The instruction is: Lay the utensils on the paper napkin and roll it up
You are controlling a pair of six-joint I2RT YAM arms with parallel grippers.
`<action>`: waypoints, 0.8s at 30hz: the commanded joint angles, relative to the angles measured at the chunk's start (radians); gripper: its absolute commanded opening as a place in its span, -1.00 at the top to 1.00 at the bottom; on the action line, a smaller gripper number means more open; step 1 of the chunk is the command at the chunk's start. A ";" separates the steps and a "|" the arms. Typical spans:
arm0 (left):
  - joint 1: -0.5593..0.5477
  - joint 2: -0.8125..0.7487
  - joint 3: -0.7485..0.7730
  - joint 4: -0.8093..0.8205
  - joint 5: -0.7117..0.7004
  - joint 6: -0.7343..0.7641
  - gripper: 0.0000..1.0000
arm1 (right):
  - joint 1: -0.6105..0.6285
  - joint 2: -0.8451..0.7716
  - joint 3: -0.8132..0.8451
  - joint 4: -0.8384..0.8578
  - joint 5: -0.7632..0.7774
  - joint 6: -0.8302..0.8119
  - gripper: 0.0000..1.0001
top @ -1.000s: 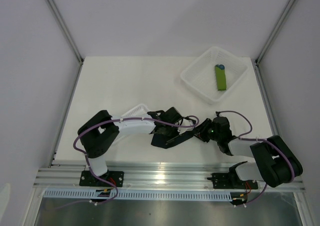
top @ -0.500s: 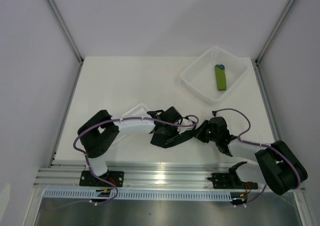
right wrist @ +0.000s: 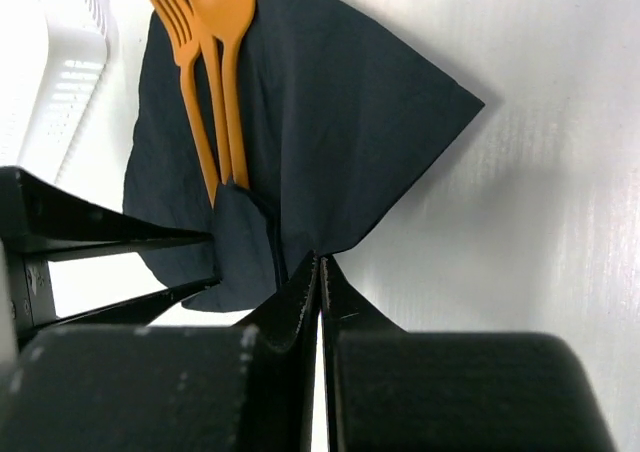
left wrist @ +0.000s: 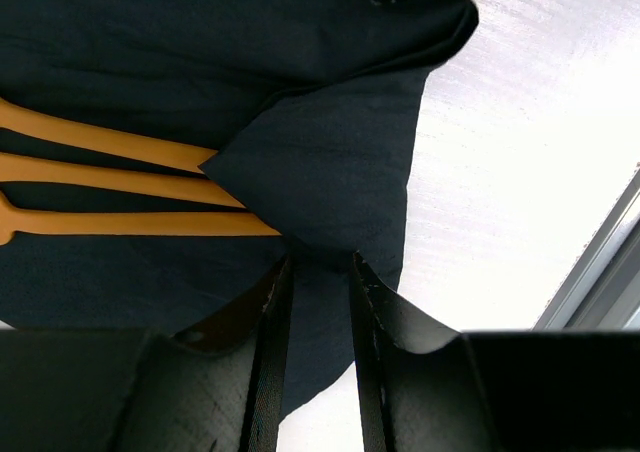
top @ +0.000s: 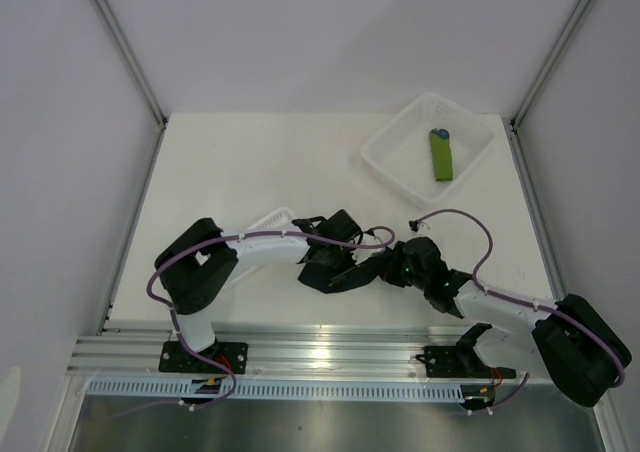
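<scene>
Napkin (right wrist: 330, 122) is partly lifted off the table (right wrist: 540, 172) with orange utensils (right wrist: 215, 62) tucked under its folded corner, right hand (right wrist: 320, 272) clenching the napkin's side edge beside that fold, left hand (left wrist: 318, 272) straddling it half-open; rolling wants steady, even tension.
</scene>
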 commanded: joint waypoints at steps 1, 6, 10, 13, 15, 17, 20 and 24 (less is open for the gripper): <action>0.009 0.023 0.023 -0.031 0.002 -0.004 0.35 | 0.036 -0.008 0.053 -0.021 0.082 -0.041 1.00; 0.009 0.024 0.024 -0.029 0.004 -0.004 0.35 | 0.102 0.023 0.088 -0.009 0.116 -0.066 1.00; 0.010 0.024 0.023 -0.029 0.006 -0.005 0.35 | 0.126 0.028 0.093 0.034 0.114 -0.058 1.00; 0.013 0.020 0.021 -0.029 0.009 -0.005 0.35 | 0.136 0.038 0.090 0.057 0.105 -0.044 1.00; 0.016 0.021 0.023 -0.029 0.010 -0.005 0.35 | 0.137 0.066 0.088 0.076 0.091 -0.041 1.00; 0.019 0.018 0.023 -0.029 0.009 -0.005 0.35 | 0.139 0.104 0.087 0.102 0.068 -0.029 1.00; 0.024 0.015 0.021 -0.031 0.012 -0.007 0.35 | 0.145 0.144 0.085 0.140 0.045 -0.012 1.00; 0.038 0.006 0.023 -0.029 0.019 -0.011 0.35 | 0.151 0.143 0.073 0.171 0.042 0.003 0.94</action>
